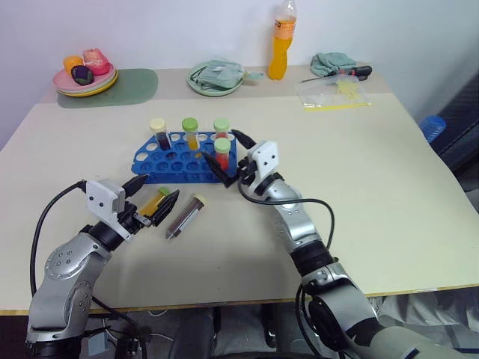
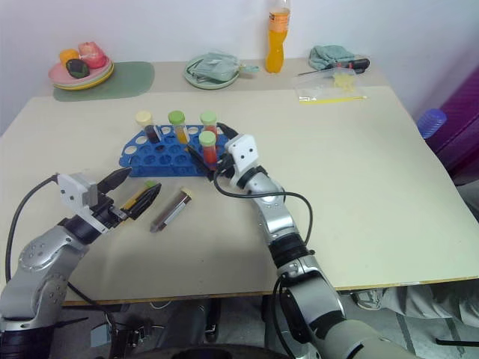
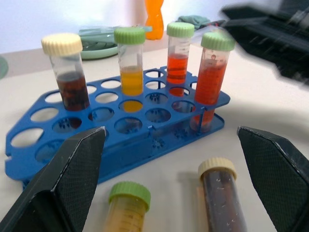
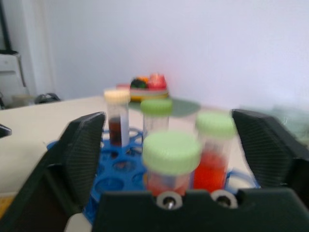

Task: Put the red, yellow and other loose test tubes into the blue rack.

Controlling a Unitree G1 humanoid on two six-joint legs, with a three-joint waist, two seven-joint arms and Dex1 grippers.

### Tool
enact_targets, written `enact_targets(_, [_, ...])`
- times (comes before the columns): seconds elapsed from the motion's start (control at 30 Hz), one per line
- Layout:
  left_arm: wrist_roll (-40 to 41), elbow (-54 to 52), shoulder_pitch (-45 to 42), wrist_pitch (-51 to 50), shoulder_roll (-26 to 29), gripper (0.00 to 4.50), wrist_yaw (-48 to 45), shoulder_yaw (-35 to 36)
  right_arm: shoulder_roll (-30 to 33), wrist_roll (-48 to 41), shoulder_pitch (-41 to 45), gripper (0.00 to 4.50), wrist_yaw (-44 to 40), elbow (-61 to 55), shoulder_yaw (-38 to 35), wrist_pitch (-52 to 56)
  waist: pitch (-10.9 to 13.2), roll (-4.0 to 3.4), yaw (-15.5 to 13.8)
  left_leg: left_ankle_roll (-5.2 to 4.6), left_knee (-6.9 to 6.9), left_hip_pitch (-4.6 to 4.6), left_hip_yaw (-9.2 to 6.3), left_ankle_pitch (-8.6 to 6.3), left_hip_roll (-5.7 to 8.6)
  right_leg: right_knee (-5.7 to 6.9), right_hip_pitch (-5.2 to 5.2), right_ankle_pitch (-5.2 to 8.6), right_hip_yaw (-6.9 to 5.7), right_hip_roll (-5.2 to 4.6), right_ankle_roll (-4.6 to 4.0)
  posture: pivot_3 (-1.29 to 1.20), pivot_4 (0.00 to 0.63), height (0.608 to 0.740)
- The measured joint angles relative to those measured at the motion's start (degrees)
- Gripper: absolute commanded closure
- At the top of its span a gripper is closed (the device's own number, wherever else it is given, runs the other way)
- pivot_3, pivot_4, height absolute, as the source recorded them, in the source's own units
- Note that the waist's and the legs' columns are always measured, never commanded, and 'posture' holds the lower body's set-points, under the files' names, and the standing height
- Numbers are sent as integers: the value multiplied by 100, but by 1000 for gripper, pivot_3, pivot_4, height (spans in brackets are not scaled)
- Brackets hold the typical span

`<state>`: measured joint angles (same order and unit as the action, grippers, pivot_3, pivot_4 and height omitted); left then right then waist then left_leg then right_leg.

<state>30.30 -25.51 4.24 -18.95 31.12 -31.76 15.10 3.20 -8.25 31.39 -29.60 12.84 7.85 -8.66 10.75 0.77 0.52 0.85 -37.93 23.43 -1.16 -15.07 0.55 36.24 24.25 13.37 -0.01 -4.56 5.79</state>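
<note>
A pale tabletop (image 1: 389,187) stands against a white wall. The blue rack (image 1: 183,157) holds four upright tubes. The right end effector (image 1: 228,161) gapes around the near red tube (image 1: 222,152). Two loose test tubes (image 1: 185,216) lie near the open left end effector (image 1: 153,198).

- You have no readable text, brand, number or sign anywhere in these views.
- The standing tubes in the blue rack (image 3: 120,130) carry faint graduation marks on their clear walls; you can see the ticks on the red tube (image 3: 177,58) in the left wrist view, but no figures can be made out.
- The orange bottle (image 1: 281,41) at the tabletop's 12 o'clock edge has a label band, too small for you to read.
</note>
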Motion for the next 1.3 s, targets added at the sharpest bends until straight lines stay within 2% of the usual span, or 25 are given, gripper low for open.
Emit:
enact_targets(0.27, [623,-875,-787,-1892,803,0,518,-26,1821,-865,-479,11,-1117,-2081,-315,1833,2,-3,33,-1,2,-3,-1,0,-6,1,-1,1,-1,12,0,0,150,740])
enact_targets(0.33, [948,-935,-1151,-2579,1138,0,637,-11,2412,-1073,-634,11,-1601,-2524,-283,2220,5,-1,25,-2,1,-2,-2,0,-5,1,-2,1,-2,12,1,0,150,740])
enact_targets(0.43, [1022,-924,-1517,-3226,1622,0,784,22,2928,-1306,-790,11,-2077,-3017,-257,2618,6,0,28,-2,0,-4,-1,0,-5,-2,-4,2,-2,13,2,0,150,740])
enact_targets(0.53, [941,-757,-2114,-4278,3078,0,504,-494,3522,-1611,-980,11,-2508,-3643,-256,3090,20,19,28,-2,0,-1,-5,0,-5,-3,-3,3,-3,25,1,0,150,740])
enact_targets(0.57, [1005,-566,-2351,-4584,3351,0,314,-582,3663,-1695,-1025,11,-2612,-3783,-265,3200,22,15,28,-2,1,-1,-3,0,-7,-5,-3,4,-3,24,0,0,150,740])
enact_targets(0.63, [1076,-159,-2798,-5066,3552,0,63,-771,3808,-1798,-1062,11,-2744,-3946,-268,3346,22,14,25,-2,1,-2,-2,0,-9,-7,-4,5,-3,24,-1,0,150,740])
enact_targets(0.73, [1036,470,-3452,-5713,4001,0,-472,-1689,3848,-1874,-1077,11,-2776,-4014,-266,3475,27,23,25,-2,-1,1,1,0,-4,-8,-4,5,-3,28,0,0,150,740])
enact_targets(0.87, [590,1203,-4244,-5764,3854,0,-926,-2689,3829,-1817,-1099,11,-2683,-4001,-253,3478,27,25,-11,-2,-4,6,8,0,3,-8,-3,5,-3,29,1,0,150,740])
enact_targets(1.03, [-28,1811,-4683,-5683,3458,0,-1169,-3659,3772,-1760,-1214,11,-2477,-4029,-254,3476,28,27,8,-2,-4,8,11,0,1,-6,1,4,0,29,2,0,150,740])
enact_targets(1.27, [-629,2770,-5196,-5717,2713,0,-1203,-4106,3713,-1735,-1461,11,-2234,-4230,-247,3536,29,31,6,-2,-9,10,5,0,1,-4,1,3,0,30,4,0,150,740])
enact_targets(1.3, [-660,2808,-5215,-5739,2681,249,-1226,-4131,3710,-1735,-1478,1,-2206,-4258,-248,3548,29,31,8,-2,-9,10,2,0,1,-3,1,3,0,30,4,0,150,740])
